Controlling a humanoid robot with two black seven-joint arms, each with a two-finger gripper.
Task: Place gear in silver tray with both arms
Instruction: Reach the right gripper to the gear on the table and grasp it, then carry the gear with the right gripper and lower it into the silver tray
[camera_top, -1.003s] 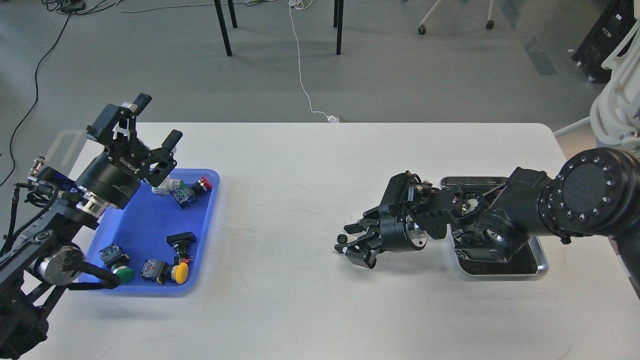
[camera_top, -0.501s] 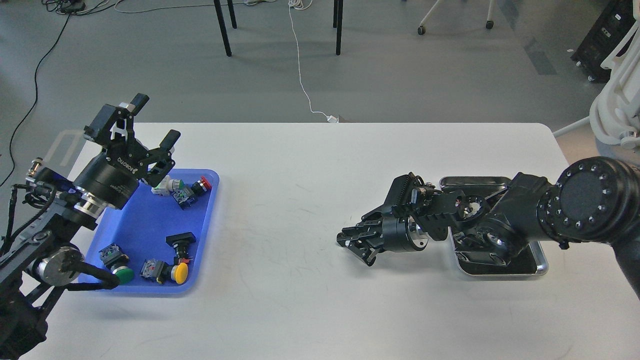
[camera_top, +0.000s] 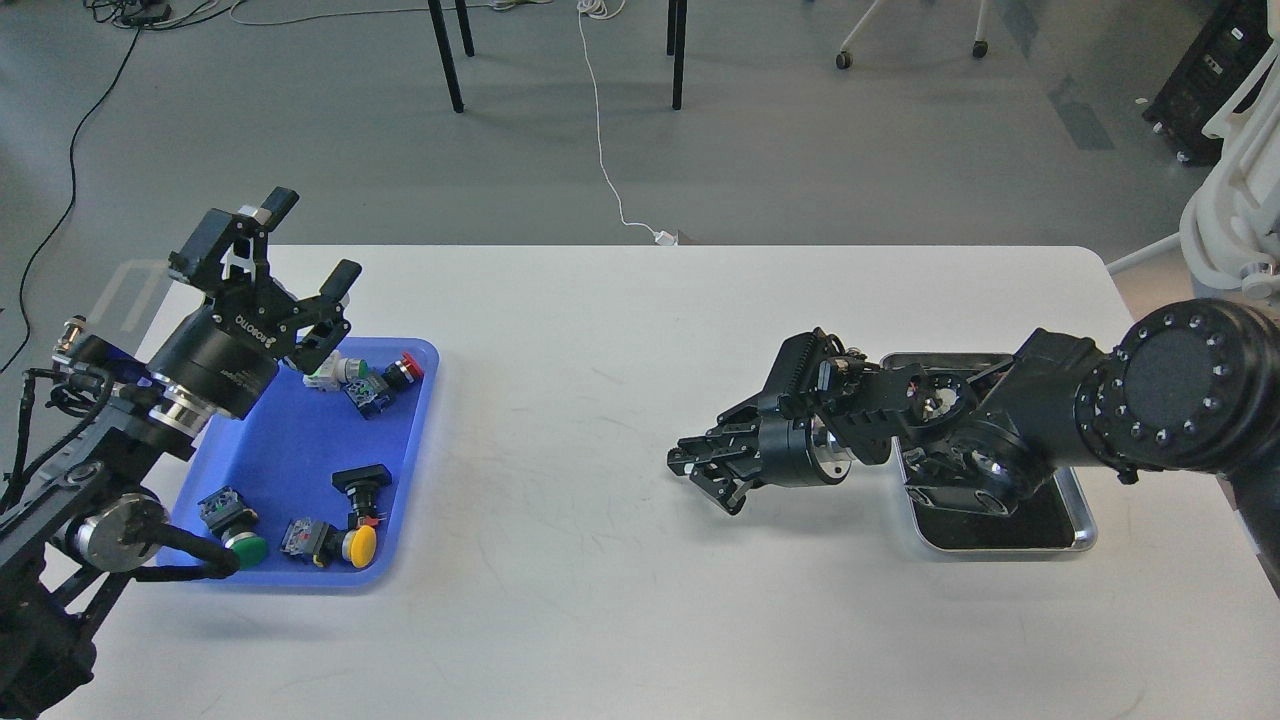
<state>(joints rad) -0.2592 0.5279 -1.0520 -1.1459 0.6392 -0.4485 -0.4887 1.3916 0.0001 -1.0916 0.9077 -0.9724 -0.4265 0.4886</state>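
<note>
White table (camera_top: 600, 420) on grey floor (camera_top: 800, 160); left gripper (camera_top: 300, 245) spread, right gripper (camera_top: 700, 475) unclear.

viewpoint: just one cam, up at the robot's head, so you're looking out over its own arms
direction: forward and tilted down at the white table (camera_top: 600, 400), grey floor past the far edge
framing: left arm (camera_top: 120, 440) enters from the left side, right arm (camera_top: 1100, 420) from the right
closeness: mid range, whole tabletop width fits, near edge cut off at the bottom
overlap: single view, so nothing shared
</note>
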